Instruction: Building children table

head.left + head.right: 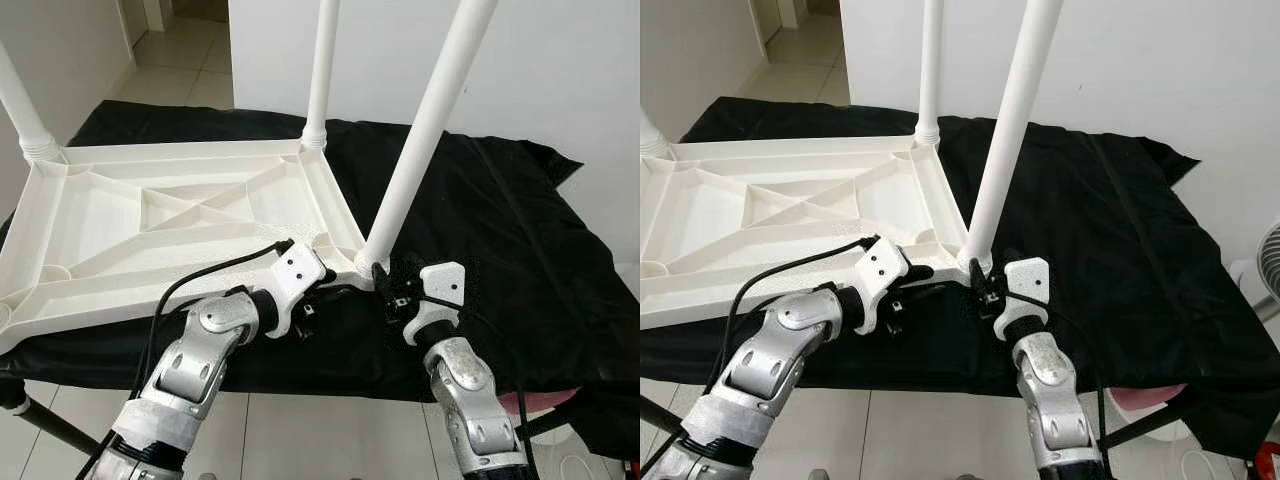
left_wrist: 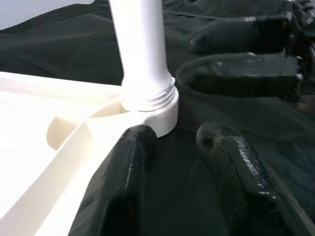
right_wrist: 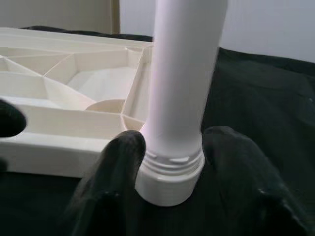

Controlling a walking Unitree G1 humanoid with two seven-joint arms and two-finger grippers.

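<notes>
A white plastic table top (image 1: 170, 215) lies upside down on a black cloth (image 1: 500, 240), its ribbed underside facing up. Three white legs stand in its corner sockets: a far left leg (image 1: 20, 110), a far leg (image 1: 322, 70) at the back right corner, and a near leg (image 1: 425, 130) rising from the near right corner socket (image 2: 160, 110), leaning slightly to the right. The right gripper (image 3: 172, 147) is at the base of the near leg, its two black fingers (image 3: 118, 167) spread to either side of the threaded collar (image 3: 172, 164); they sit close against it, though whether they truly press on it is hard to judge from the wrist view. The left gripper (image 2: 174, 142) hovers low over the cloth just beside the same corner, fingers parted, one fingertip (image 2: 140, 140) touching or almost touching the socket's rim and the other hanging over bare cloth. In the left wrist view the right gripper's dark fingers appear beyond the leg. A tiled floor (image 1: 180, 60) and a white wall (image 1: 560, 70) lie behind the cloth.
</notes>
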